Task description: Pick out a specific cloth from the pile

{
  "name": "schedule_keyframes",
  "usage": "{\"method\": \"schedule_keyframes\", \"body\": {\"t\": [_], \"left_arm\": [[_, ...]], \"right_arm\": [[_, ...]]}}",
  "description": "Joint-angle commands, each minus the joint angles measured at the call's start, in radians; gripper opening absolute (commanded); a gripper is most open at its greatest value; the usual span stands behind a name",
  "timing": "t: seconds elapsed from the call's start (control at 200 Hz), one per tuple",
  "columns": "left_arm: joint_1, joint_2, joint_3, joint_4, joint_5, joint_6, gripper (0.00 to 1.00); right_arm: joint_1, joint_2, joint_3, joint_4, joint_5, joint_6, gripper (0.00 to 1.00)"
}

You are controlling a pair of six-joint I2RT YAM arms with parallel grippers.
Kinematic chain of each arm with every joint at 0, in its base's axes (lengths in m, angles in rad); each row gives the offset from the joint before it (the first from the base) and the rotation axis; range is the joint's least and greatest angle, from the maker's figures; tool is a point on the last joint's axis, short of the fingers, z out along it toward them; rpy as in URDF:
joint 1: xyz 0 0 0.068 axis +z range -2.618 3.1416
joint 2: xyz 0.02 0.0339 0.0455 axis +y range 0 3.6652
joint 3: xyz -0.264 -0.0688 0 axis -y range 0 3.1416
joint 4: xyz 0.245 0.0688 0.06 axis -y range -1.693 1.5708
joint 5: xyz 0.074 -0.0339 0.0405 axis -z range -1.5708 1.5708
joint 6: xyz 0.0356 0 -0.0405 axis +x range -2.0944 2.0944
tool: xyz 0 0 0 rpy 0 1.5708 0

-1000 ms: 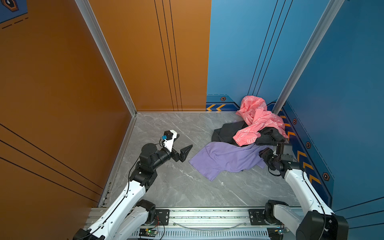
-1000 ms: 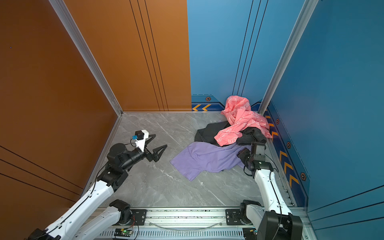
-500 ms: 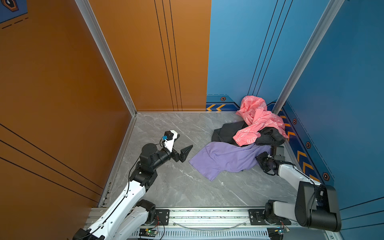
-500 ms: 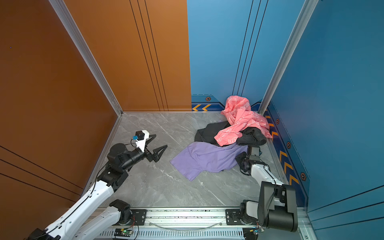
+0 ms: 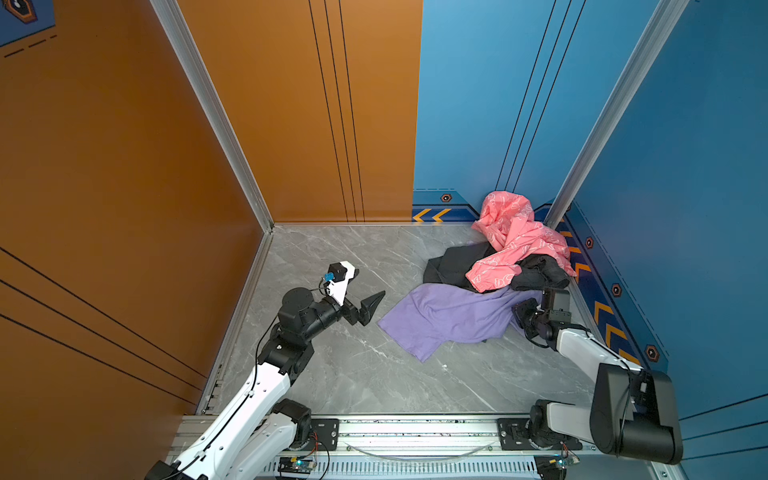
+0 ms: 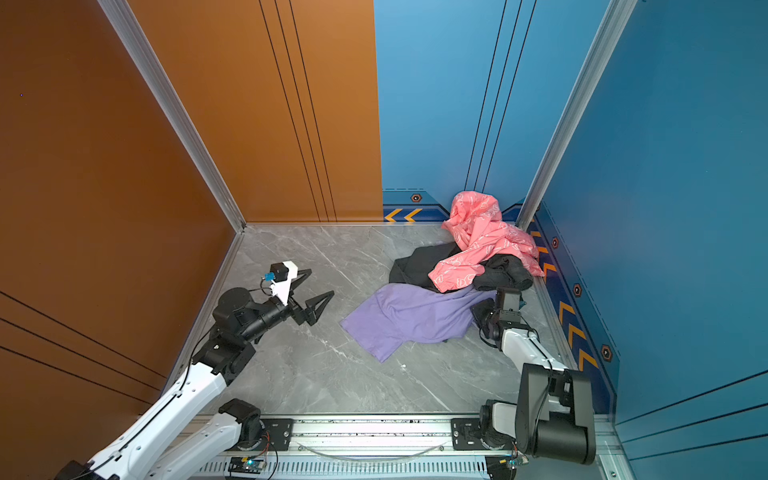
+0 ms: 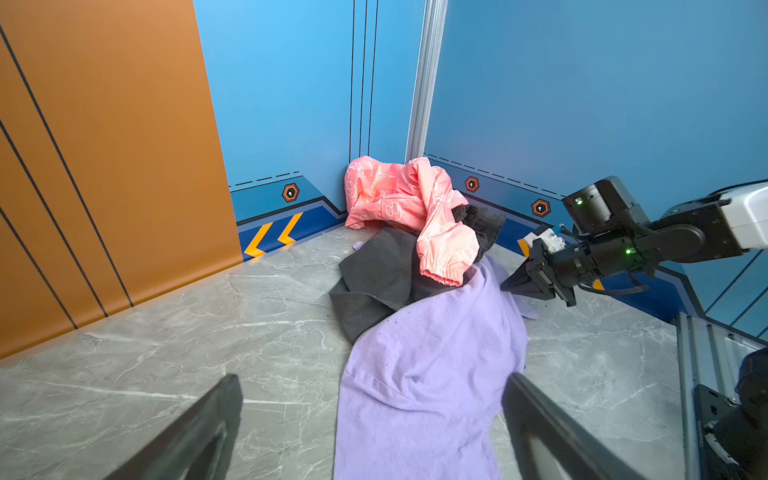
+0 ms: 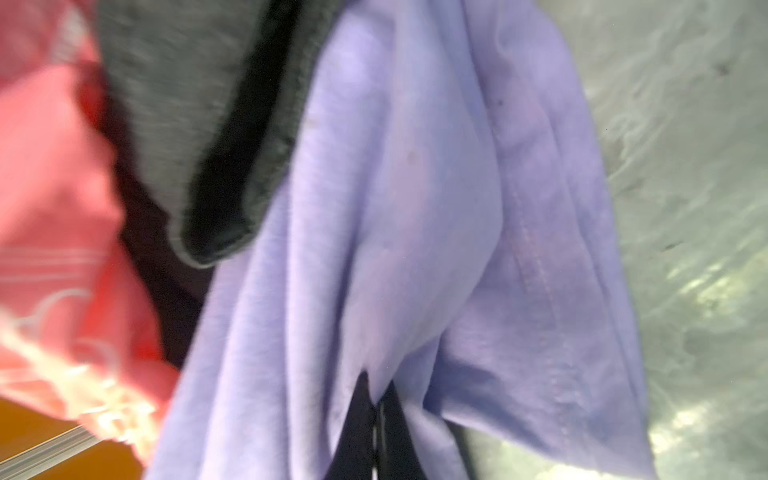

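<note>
- A metal rail [image 5: 415, 424] runs along the near edge of the counter [image 5: 353, 374], and the bases of the 2 arms stand on it.
- The left end effector [image 6: 322, 281] hangs well above the grey marble-patterned counter. Its jaws stand wide apart and hold nothing. It points at the cloth [image 5: 449, 316] and is near the cloth's left corner, but does not touch it.
- The cloth is plain lavender and lies mostly flat on the counter, between the 2 arms. In the left wrist view it [image 7: 432, 365] stretches from between the open jaws toward the pile [image 6: 478, 257].
- The right end effector [image 8: 376, 399] is low at the right edge of the cloth. Its jaws are together and clamped on a fold of the lavender fabric — the right wrist view shows the fabric gathered into the black tips.
- The far edge of the cloth goes under the pile: a dark grey garment [image 5: 453, 262] and the cuffed sleeve of the pink jacket [image 5: 511, 245] lie over it.
- A black garment [image 5: 540, 270] is bunched on the right side of the pile, just behind the right end effector.
- The pink jacket, with white print, is on top and leans into the far right corner — there the blue wall [image 5: 478, 104] meets a metal post. The orange wall [image 5: 124, 166] closes the left side.
</note>
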Motion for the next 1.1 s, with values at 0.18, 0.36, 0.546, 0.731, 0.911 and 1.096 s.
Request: {"method": "schedule_keyframes", "body": {"t": [0.18,0.36,0.546,0.731,0.911,1.096], "left_arm": [[-0.011,-0.008,0.012,-0.008,0.010,0.015,0.98],[-0.013,-0.014,0.012,-0.008,0.010,0.016,0.98],[-0.013,-0.020,0.011,-0.008,0.010,0.017,0.98],[-0.013,-0.025,0.012,-0.008,0.013,0.017,0.98],[-0.013,-0.035,0.011,-0.007,0.016,0.014,0.98],[-0.013,-0.037,0.018,-0.007,0.023,0.008,0.98]], "right_arm": [[0.020,-0.253,0.121,0.027,0.081,0.045,0.00],[0.067,-0.306,0.221,0.058,0.129,0.013,0.00],[0.109,-0.307,0.338,0.119,0.173,-0.038,0.00],[0.158,-0.281,0.498,0.132,0.236,-0.150,0.00],[0.225,-0.235,0.640,0.127,0.275,-0.280,0.00],[0.366,-0.147,0.793,0.072,0.262,-0.452,0.00]]}}
